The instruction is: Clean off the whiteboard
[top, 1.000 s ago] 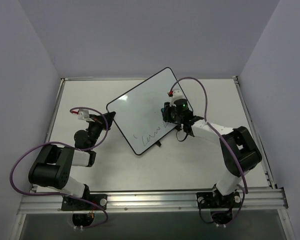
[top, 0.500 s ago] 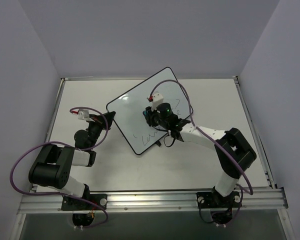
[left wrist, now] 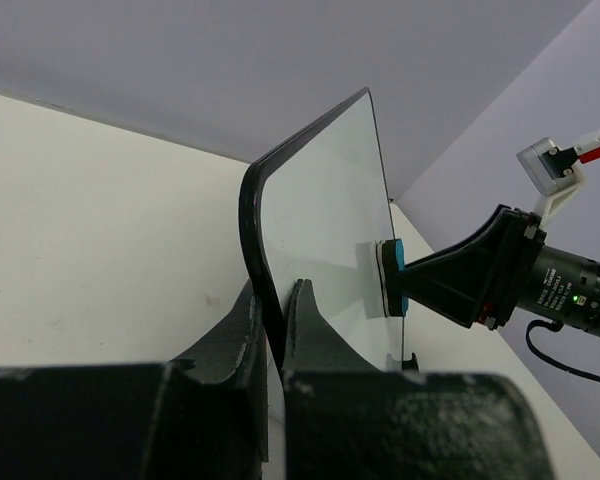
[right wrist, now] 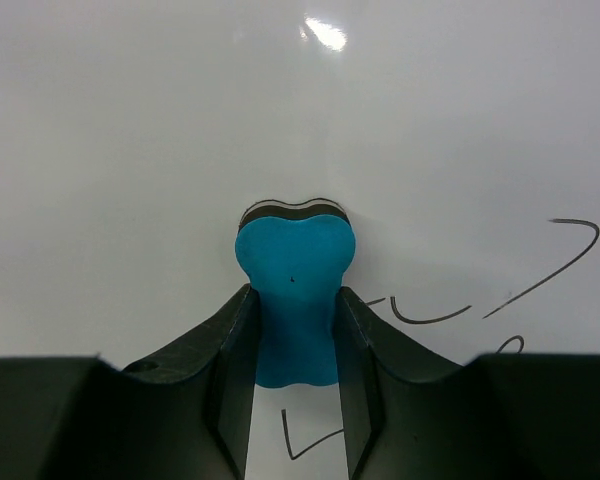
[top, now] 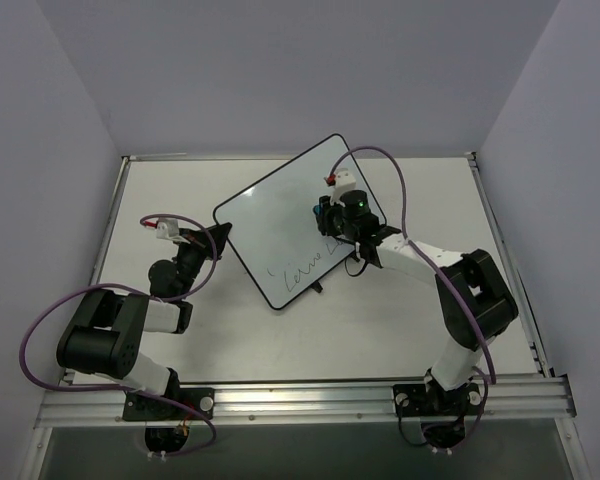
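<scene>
The whiteboard [top: 280, 225] lies tilted on the table, white with a thin black frame. Black handwriting [top: 298, 272] runs along its near edge. My left gripper [top: 220, 237] is shut on the board's left corner; in the left wrist view the black frame [left wrist: 255, 240] sits between its fingers. My right gripper [top: 325, 215] is shut on the blue eraser [right wrist: 294, 290] and presses its felt face on the board. The eraser also shows in the left wrist view [left wrist: 392, 280]. Pen strokes [right wrist: 540, 275] remain right of and below the eraser.
The white table [top: 380, 320] has a metal rail along its near edge [top: 300, 395]. Grey walls close in the back and both sides. A small black clip [top: 317, 288] sticks out at the board's near edge. Purple cables loop from both arms.
My right gripper with the eraser swept left across the board, then back right and up to the upper middle. The left gripper and the board have not moved.
</scene>
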Tool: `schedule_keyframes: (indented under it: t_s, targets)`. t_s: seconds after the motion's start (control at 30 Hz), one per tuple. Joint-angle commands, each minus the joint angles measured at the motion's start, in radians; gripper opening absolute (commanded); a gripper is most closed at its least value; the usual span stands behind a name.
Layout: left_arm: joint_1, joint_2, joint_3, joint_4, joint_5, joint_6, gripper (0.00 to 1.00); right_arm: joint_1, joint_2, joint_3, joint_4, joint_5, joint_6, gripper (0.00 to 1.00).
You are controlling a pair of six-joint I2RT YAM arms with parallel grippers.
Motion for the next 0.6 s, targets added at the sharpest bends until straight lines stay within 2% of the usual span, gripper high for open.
schedule_keyframes:
  t_s: [0.0, 0.2, 0.4, 0.57]
  targets:
    - [-0.029, 0.021, -0.016, -0.076, 0.105, 0.256, 0.02, 0.033, 0.026, -0.006, 0.0, -0.037, -0.011, 0.0]
    - [-0.029, 0.024, -0.014, -0.078, 0.105, 0.256, 0.02, 0.237, 0.04, -0.046, 0.07, -0.051, 0.001, 0.0]
    - [-0.03, 0.024, -0.014, -0.079, 0.103, 0.254, 0.02, 0.369, 0.023, -0.116, 0.156, 0.003, 0.041, 0.0]
    - [-0.03, 0.024, -0.014, -0.078, 0.103, 0.254, 0.02, 0.473, 0.022, -0.153, 0.15, 0.083, 0.058, 0.0]
